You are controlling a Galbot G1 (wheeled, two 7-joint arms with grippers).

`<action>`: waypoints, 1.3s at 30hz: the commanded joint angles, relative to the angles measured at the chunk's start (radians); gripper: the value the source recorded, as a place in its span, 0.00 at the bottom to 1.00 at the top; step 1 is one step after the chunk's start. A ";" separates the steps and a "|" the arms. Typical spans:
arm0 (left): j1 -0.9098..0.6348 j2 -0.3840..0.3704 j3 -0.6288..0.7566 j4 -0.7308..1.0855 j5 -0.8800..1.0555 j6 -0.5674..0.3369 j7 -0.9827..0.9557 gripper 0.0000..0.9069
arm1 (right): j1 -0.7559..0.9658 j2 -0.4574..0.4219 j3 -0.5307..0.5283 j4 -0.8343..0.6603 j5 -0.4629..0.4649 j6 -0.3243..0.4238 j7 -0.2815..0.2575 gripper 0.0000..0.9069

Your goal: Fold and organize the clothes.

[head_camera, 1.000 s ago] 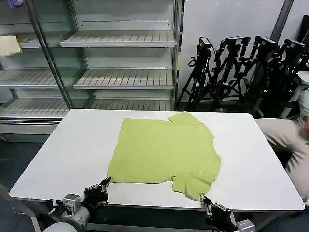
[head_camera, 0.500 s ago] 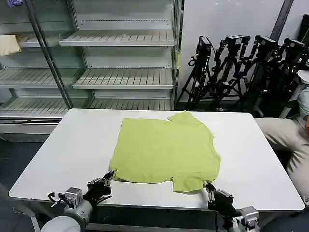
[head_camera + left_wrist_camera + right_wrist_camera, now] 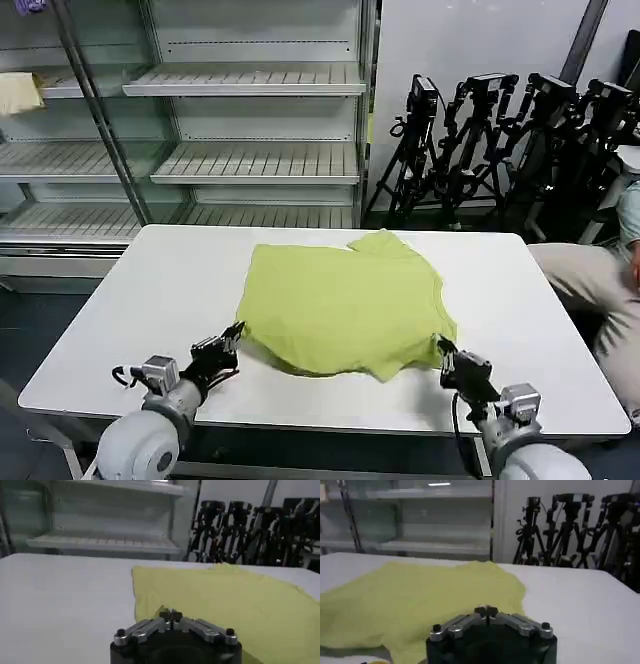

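The T-shirt (image 3: pixel 345 310) near hem is being pinched by both closed claws, left (image 3: pixel 232 341) and right (image 3: pixel 443 352), near the tabletop (image 3: pixel 150 300) front edge; thin fabric could be slipping free, skewing the fold.

No readable text, label, brand, number or sign on anything in these views.

Head camera high, looks down over table (image 3: pixel 520 300); both wrist cameras low, near tabletop, facing shelves (image 3: pixel 250 160)
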 commanded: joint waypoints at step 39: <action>-0.284 -0.009 0.103 0.278 -0.023 -0.005 0.000 0.02 | 0.346 0.015 -0.123 -0.333 -0.065 0.062 -0.031 0.00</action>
